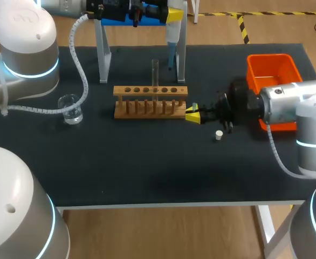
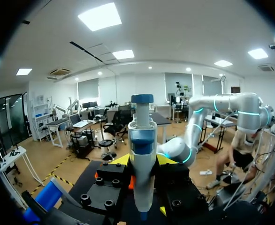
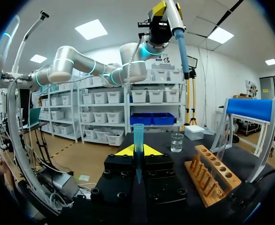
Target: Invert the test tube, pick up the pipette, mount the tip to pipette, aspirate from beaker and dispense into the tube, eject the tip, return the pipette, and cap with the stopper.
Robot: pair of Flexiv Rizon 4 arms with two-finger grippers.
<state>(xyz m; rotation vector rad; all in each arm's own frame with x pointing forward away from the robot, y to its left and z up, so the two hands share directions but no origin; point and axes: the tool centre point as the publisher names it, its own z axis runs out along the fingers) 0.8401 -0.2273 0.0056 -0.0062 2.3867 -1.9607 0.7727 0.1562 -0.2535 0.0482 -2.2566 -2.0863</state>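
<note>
The left arm [image 1: 26,48] comes in over the far edge of the desk [image 1: 147,167]. Its jaws are closed on the pipette [image 1: 172,35] and hold it upright, high above the desk, between the two grey legs of the blue stand [image 1: 102,54]. The head view shows only one yellow fingertip [image 1: 174,15] there. The left wrist view shows more: the white and blue body of the pipette stands between both yellow fingertips [image 2: 121,160], and each of them lies against it from its own side.

The right arm [image 1: 287,102] lies low over the desk. Its jaws stand narrow and grip the pipette tip [image 3: 138,140]. In the right wrist view this tip is a clear bluish cone, upright with the wide end up, between the yellow fingertips [image 3: 151,151]. In the head view it is only a small bluish bit, just beside the right end of the wooden rack [image 1: 150,102].

The test tube [image 1: 155,73] stands upright in one of the middle holes of the rack. The beaker [image 1: 70,109] is well apart from the rack, on its left side. The white stopper [image 1: 218,135] lies on the desk near the right jaws. The orange bin [image 1: 253,75] stands behind the right arm, and only the head view shows the stopper. The right wrist view shows the rack, the tube and the beaker ahead of the jaws, and the pipette high above them.
</note>
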